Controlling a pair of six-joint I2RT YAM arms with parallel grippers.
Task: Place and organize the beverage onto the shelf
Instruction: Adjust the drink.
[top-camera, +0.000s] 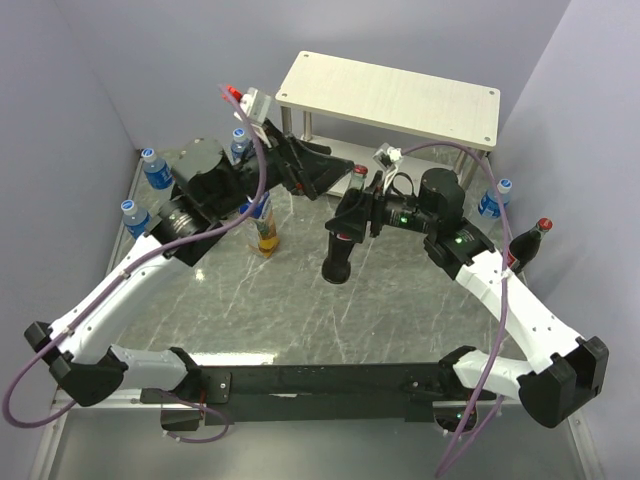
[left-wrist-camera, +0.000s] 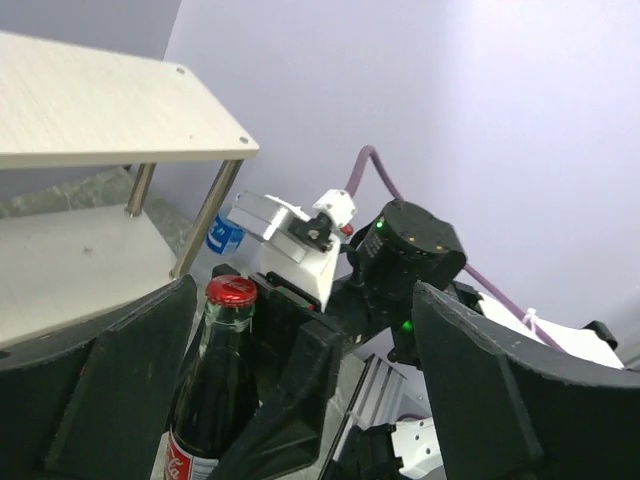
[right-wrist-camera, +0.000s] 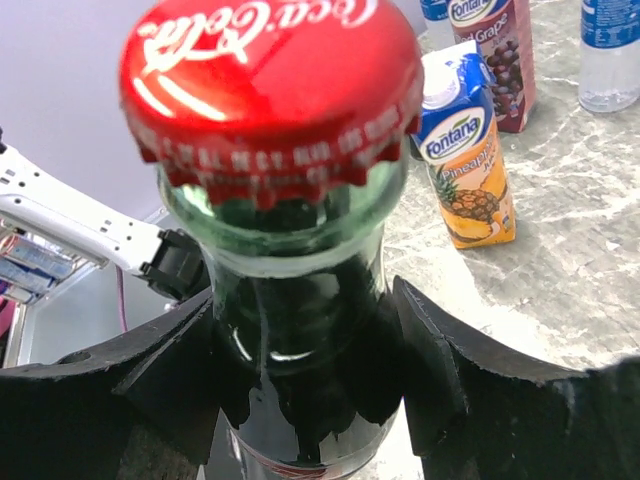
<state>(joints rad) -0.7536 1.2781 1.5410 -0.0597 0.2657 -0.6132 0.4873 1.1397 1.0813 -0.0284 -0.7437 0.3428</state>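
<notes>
My right gripper (top-camera: 352, 208) is shut on the neck of a dark Coca-Cola bottle (top-camera: 338, 258). Its red cap fills the right wrist view, with the gripper (right-wrist-camera: 300, 375) clamped round the bottle (right-wrist-camera: 300, 330) just below it. My left gripper (top-camera: 322, 165) is open and holds nothing, just in front of the pale two-tier shelf (top-camera: 390, 100). In the left wrist view this gripper (left-wrist-camera: 305, 292) stands wide, the held bottle (left-wrist-camera: 215, 390) by its left finger and the shelf (left-wrist-camera: 100, 110) at upper left. A pineapple carton (top-camera: 265, 230) stands mid-table.
Water bottles stand at the left wall (top-camera: 155, 168) (top-camera: 133, 215), behind my left arm (top-camera: 240, 142) and at the right (top-camera: 492, 198). Another Coca-Cola bottle (top-camera: 530, 242) stands far right. A grape carton (right-wrist-camera: 500, 60) stands beyond the pineapple carton (right-wrist-camera: 465, 160).
</notes>
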